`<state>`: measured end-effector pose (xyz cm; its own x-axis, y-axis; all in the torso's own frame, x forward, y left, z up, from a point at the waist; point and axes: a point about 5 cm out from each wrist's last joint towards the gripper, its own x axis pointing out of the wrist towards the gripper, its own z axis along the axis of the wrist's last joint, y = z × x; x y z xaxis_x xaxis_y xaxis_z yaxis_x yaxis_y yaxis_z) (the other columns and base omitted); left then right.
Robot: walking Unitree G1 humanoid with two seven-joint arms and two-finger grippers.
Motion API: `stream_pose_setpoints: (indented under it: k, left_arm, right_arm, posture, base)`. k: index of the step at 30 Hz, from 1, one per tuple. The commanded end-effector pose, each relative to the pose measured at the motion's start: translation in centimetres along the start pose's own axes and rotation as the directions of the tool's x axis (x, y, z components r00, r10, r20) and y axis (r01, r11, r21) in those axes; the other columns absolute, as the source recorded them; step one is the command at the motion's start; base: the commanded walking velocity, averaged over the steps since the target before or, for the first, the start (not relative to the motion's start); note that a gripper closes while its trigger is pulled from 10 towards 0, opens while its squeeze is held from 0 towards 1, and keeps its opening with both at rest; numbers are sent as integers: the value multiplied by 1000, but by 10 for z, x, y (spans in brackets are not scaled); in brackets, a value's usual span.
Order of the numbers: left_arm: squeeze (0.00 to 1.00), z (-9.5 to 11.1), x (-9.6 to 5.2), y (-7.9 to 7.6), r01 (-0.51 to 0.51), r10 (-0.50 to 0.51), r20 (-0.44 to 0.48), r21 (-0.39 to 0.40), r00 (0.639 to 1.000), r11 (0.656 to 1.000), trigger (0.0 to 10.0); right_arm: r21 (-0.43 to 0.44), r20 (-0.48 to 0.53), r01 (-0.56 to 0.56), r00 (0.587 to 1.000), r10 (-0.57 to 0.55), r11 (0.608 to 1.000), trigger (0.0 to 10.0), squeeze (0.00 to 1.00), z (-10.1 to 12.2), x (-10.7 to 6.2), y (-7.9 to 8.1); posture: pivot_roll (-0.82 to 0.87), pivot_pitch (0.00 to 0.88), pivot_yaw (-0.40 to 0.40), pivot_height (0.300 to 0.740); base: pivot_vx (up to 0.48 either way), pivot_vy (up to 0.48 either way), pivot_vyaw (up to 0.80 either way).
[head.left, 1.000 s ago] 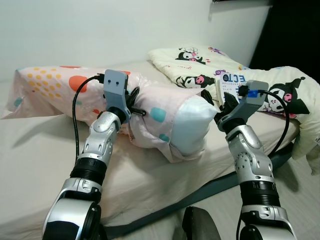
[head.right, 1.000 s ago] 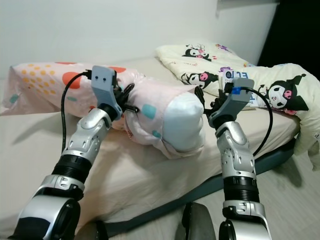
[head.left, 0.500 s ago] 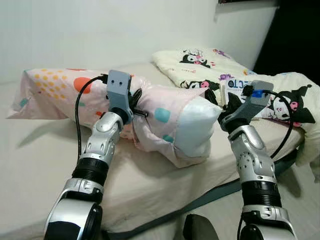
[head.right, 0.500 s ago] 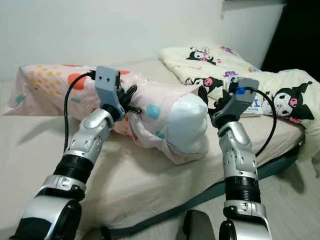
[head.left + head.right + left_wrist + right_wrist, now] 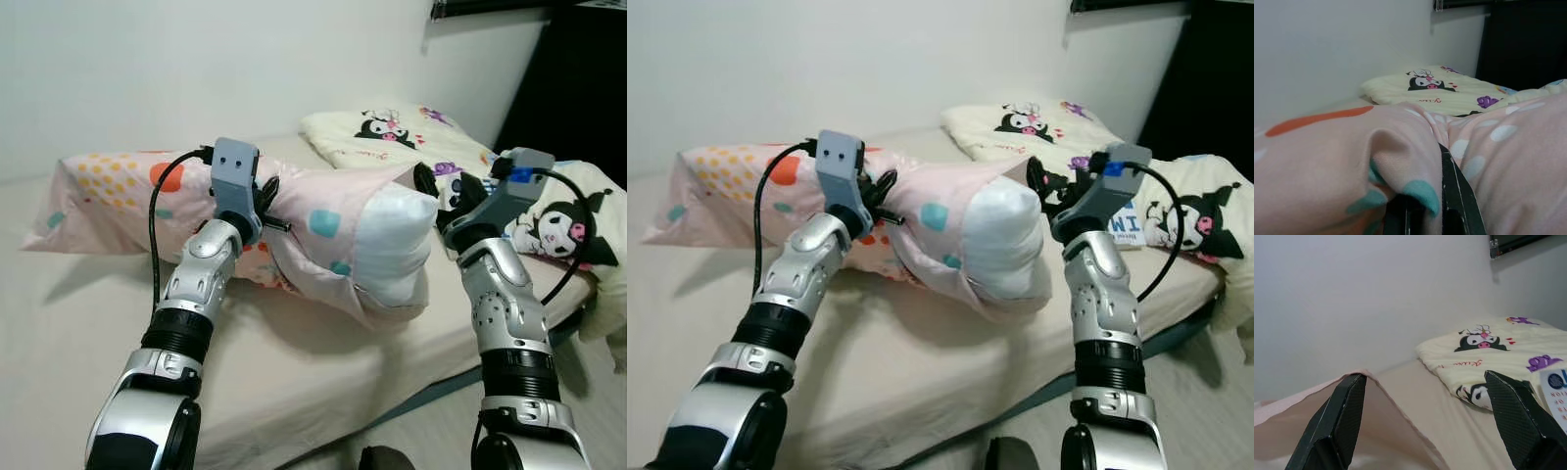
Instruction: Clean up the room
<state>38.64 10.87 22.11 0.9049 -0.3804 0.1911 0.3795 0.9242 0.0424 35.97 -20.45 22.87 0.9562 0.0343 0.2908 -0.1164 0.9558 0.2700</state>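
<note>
Two silver arms reach over the bed (image 5: 88, 352), whose beige sheet fills the foreground. The left gripper (image 5: 263, 208) is clamped on a fold of the pillow (image 5: 323, 230), a long pink bolster with coloured dots that is held above the mattress, its white inner end lifted and facing the camera; the left wrist view shows the black fingers (image 5: 1454, 196) pinching pink cloth between them. The right gripper (image 5: 438, 188) sits just beside that white end, its fingers (image 5: 1334, 423) spread wide with nothing between them, one tip at the edge of the pink cover. Behind it, a cream quilt (image 5: 392, 132) printed with black-and-pink cartoon figures lies bunched toward the right side of the bed, with a white card (image 5: 1127, 223) bearing blue lettering on top. A plain white wall (image 5: 196, 69) closes the scene.
</note>
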Motion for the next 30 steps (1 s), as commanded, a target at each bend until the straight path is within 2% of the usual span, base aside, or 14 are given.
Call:
stream_pose_setpoints:
  k: [1, 6, 14, 20, 23, 28, 30]
  left_arm:
    - [0, 20, 3, 5, 0, -3, 63, 50, 998, 999, 10000]
    - [0, 23, 6, 6, -13, 9, 61, 64, 998, 998, 10000]
    - [0, 16, 6, 5, -14, 12, 25, 73, 1000, 997, 10000]
    - [0, 13, 6, 3, -17, 17, 17, 49, 1000, 999, 10000]
    - [0, 11, 7, 0, -8, 7, 7, 69, 1000, 998, 10000]
    - [0, 8, 7, -4, 3, -3, 3, 65, 1000, 998, 10000]
    - [0, 5, 5, -7, 27, -26, -6, 95, 1000, 995, 10000]
  right_arm:
    - [5, 38, -8, 999, 7, 1000, 10000, 0, 12, 3, 1]
    - [1, 44, -6, 999, 6, 1000, 10000, 0, 14, 3, 0]
    - [8, 39, -1, 999, 1, 1000, 10000, 0, 10, 2, 1]
    - [13, 54, 2, 999, -3, 1000, 10000, 0, 11, 3, 2]
    - [14, 58, -1, 998, 0, 1000, 10000, 0, 11, 4, 3]
    - [8, 63, 64, 996, -64, 998, 10000, 0, 9, 4, -3]
    - [25, 72, 54, 996, -56, 998, 10000, 0, 8, 2, -2]
  posture:
    - [-30, 0, 8, 663]
    - [-36, 0, 8, 682]
    - [-26, 0, 11, 706]
    - [-27, 0, 16, 735]
    - [-30, 0, 15, 740]
    - [-29, 0, 15, 740]
    - [-24, 0, 16, 740]
  base:
    - [0, 0, 0]
    - [0, 0, 0]
    - [0, 0, 0]
    - [0, 0, 0]
    - [0, 0, 0]
    - [-288, 0, 0]
    - [0, 0, 0]
